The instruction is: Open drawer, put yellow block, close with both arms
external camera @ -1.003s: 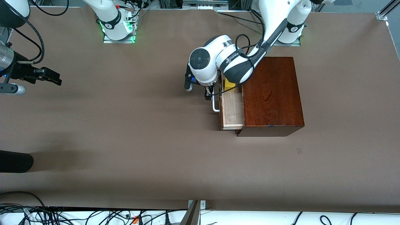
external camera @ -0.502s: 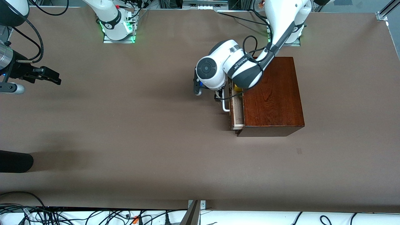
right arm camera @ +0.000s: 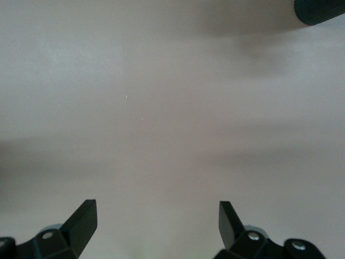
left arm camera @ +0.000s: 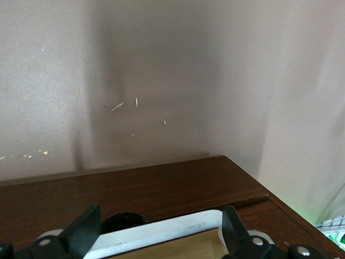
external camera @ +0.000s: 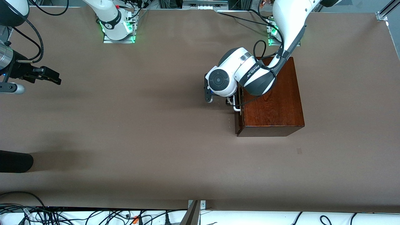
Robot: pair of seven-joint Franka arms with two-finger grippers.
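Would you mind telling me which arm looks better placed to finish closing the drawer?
Left: the left gripper is open at the drawer handle; the right gripper waits, open, over the table's right-arm end.

A brown paper-like cover (external camera: 140, 131) spans the table. At nine o'clock of the front view a black rounded cylinder (external camera: 15, 161) pokes in from the edge. Tangled black cables (external camera: 62, 215) crowd seven o'clock, along a white strip (external camera: 281, 217).

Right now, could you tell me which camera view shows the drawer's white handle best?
The left wrist view: the white handle fills the space between the left gripper's open fingers, against the drawer front. The front view shows only its end under the left arm's wrist. The right wrist view doesn't show the handle.
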